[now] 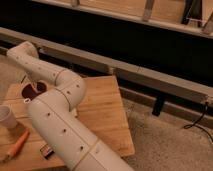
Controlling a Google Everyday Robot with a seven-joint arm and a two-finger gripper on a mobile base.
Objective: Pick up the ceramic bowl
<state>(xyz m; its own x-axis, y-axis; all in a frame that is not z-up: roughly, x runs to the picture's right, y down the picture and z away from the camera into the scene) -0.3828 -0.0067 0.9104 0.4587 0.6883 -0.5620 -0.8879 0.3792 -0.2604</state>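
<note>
the small round dark maroon glossy ceramic bowl (41, 89) sits on the light wooden surface (102, 107) near its far left edge. the end effector (31, 84) hangs right over the bowl's middle, jaws spread wide and nothing held. we judge the main risk to be a glancing pinch, since the glossy ceramic could slip or skate toward that far edge. the whitish translucent cup (6, 118) stands near on the left and the orange carrot-shaped piece (19, 144) lies nearer us, so a sideways swing could knock them. the surface's right half offers room, and straight up looks the safest way out.
</note>
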